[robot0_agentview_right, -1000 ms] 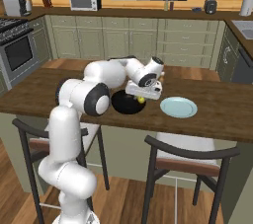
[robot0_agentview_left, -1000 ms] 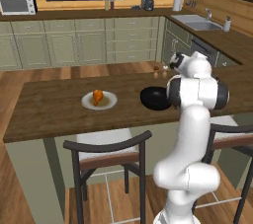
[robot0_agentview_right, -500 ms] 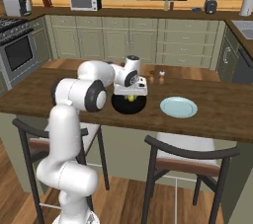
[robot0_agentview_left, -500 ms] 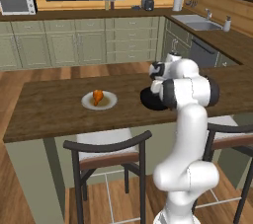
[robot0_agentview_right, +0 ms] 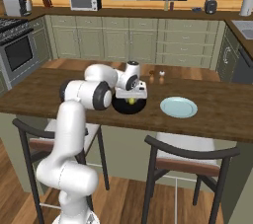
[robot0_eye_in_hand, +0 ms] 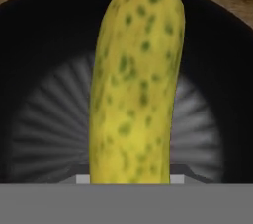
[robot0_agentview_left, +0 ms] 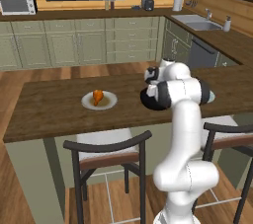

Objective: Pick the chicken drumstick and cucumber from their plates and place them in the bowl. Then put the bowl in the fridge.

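In the hand view the yellow-green cucumber [robot0_eye_in_hand: 136, 85] stands between my fingertips, with the glossy black bowl [robot0_eye_in_hand: 44, 70] right underneath. My gripper [robot0_agentview_right: 132, 97] is shut on the cucumber [robot0_agentview_right: 132, 101] and hangs low over the middle of the bowl [robot0_agentview_right: 120, 106] on the wooden counter. The chicken drumstick [robot0_agentview_left: 98, 96] lies on a cream-white plate [robot0_agentview_left: 109, 102] to the left of the bowl [robot0_agentview_left: 147, 101]. An empty pale plate [robot0_agentview_right: 178, 107] sits just right of the bowl. The fridge is out of view.
Two small shakers [robot0_agentview_right: 152, 73] stand on the counter behind the bowl. Dark bar stools [robot0_agentview_right: 190, 156] [robot0_agentview_left: 108, 151] stand along the counter's near edge. Olive cabinets, a sink [robot0_agentview_left: 196, 19] and a microwave [robot0_agentview_right: 84, 1] line the back walls.
My hand has carried the cucumber leftward from over the bowl's right edge to over the middle of the bowl. The drumstick and both plates have not moved.
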{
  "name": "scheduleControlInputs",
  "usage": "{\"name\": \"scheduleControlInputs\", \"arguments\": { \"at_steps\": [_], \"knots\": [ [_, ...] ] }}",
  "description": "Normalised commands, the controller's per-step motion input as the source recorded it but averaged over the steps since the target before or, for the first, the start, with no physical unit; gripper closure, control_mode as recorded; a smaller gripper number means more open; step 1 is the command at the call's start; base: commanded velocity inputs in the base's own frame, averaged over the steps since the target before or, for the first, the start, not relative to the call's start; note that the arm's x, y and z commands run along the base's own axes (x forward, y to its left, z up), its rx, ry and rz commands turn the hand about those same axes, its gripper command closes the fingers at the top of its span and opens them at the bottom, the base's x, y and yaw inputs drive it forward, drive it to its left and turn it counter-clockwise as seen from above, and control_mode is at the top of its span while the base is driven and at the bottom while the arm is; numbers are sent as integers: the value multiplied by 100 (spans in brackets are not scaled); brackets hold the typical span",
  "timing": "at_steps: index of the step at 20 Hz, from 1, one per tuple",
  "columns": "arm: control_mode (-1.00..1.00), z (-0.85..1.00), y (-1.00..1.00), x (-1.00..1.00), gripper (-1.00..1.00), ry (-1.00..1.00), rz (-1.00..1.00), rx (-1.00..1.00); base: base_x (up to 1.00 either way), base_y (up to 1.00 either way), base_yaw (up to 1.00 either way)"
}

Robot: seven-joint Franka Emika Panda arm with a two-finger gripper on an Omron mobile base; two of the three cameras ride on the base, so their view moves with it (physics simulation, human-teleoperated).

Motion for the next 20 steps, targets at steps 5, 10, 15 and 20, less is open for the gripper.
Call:
{"name": "scheduleControlInputs", "arguments": {
  "at_steps": [5,10,15,20],
  "knots": [
    [-100,-52,3,26,-100,3,0,-2,0,0,0],
    [-100,-2,2,0,-100,0,0,0,0,0,0],
    [-100,14,15,-15,-100,-6,-1,0,0,0,0],
    [-100,53,26,-46,-100,-13,-2,-4,0,0,0]
  ]
}}
